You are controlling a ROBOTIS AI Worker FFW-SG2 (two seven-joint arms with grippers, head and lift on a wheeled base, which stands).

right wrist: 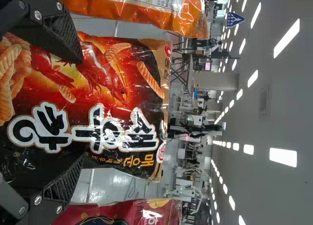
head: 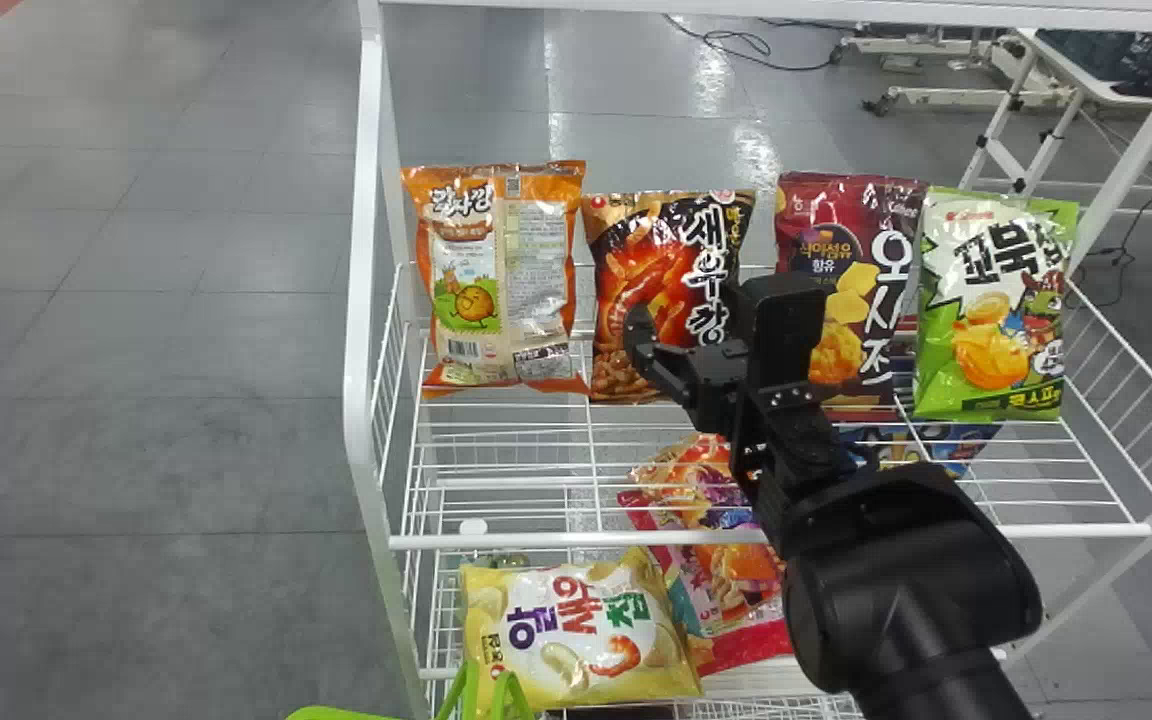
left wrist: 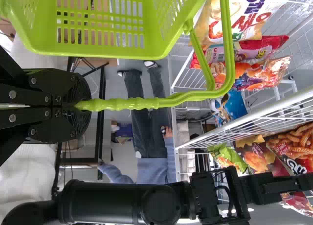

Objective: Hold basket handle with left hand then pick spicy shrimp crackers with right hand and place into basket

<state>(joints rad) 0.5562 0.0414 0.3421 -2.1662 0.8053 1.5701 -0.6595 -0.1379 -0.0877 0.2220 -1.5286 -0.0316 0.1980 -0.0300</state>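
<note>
Fingers, right gripper (head: 706, 322): held well apart at the front of the spicy shrimp crackers (head: 666, 250), a black, red and gold foil bag; whether it is touched cannot be told.
Fingers, left gripper (left wrist: 84, 105): clamped on the slim, ribbed green plastic handle (left wrist: 132, 103).
Basket: a bright green plastic basket (left wrist: 112, 52) with slotted walls, hung by its handle at the near left, before the rack.
Rack, upper shelf: on the white wire rack (head: 364, 300), four bags are stood in a row. From left to right are seen an orange bag with a pale panel (head: 536, 270), the spicy shrimp crackers, a dark red bag (head: 851, 215) and a green-and-white bag (head: 996, 300).
Rack, lower level: a yellow-and-white bag (head: 576, 640) is laid at the near left, with red, multicoloured bags (head: 726, 570) beside it and a blue bag (head: 966, 440) farther right.
Right arm (head: 911, 590): extended from the near right, slanted toward the far left, its wrist before the dark red bag.
</note>
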